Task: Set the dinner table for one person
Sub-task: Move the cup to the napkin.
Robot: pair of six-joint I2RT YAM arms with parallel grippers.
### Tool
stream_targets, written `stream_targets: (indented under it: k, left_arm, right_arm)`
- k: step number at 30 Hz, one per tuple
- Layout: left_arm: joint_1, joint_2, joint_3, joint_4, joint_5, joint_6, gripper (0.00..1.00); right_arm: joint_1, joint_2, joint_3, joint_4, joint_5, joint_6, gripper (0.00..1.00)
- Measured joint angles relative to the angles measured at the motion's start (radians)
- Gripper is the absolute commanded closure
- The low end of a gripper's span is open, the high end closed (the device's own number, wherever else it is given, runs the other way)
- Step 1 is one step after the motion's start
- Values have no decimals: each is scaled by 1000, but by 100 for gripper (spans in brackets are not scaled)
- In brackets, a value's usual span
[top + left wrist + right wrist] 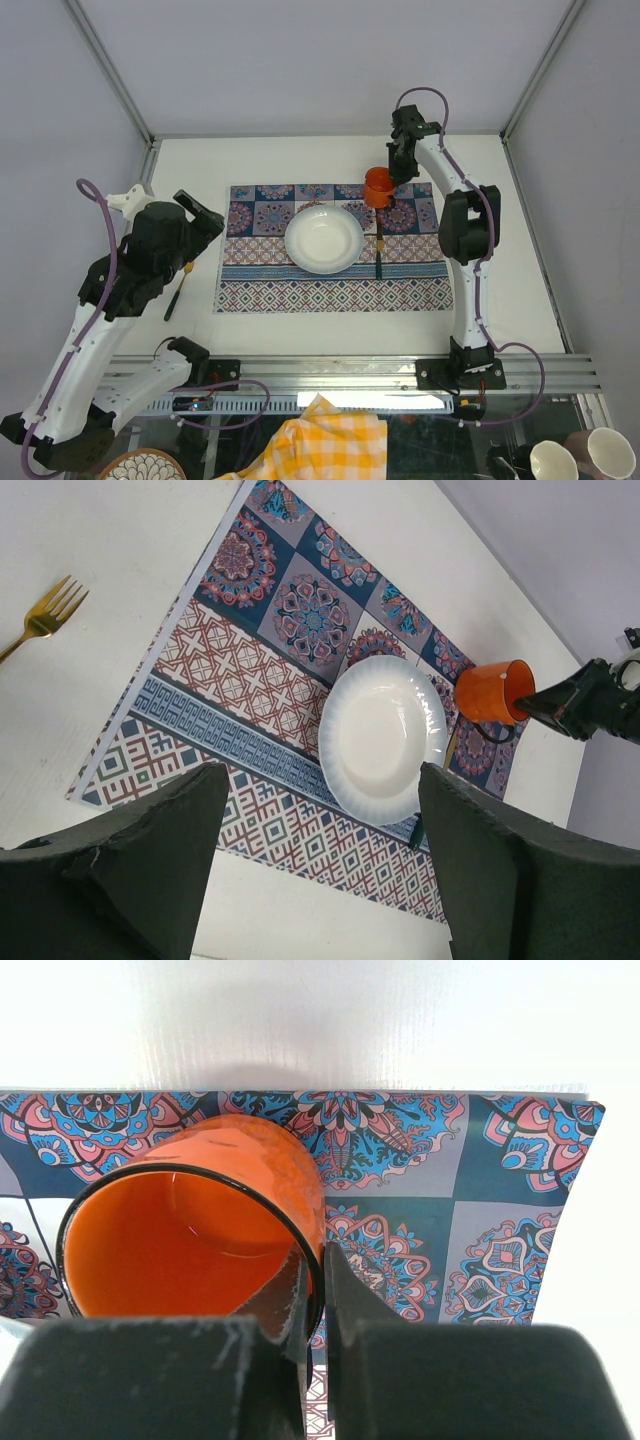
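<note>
Jaws of the right gripper (312, 1260) are pinching the orange mug (190, 1230) by its rim, seemingly tilted over the patterned cloth (330, 290). The dinner table (300, 160) is lying beneath them. The left gripper (322, 780) is hovering wide open above its left side.

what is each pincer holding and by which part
The right pincer grips the orange mug by its rim, one finger inside and one outside. The left pincer is open and holds nothing.
</note>
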Motion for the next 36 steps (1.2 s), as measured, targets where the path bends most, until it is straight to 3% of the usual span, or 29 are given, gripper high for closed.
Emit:
stream_targets:
  k: [9,16,36]
  left_arm:
    - [0,5,0,5,0,0,21]
    - [0,5,0,5,1,0,21]
    - [0,5,0,12,3,0,21]
  right_arm:
    - [1,1,0,6,-14,-4,100]
    - [6,6,8,8,-27,-4,84]
    - [16,6,10,13,-37,-3,70]
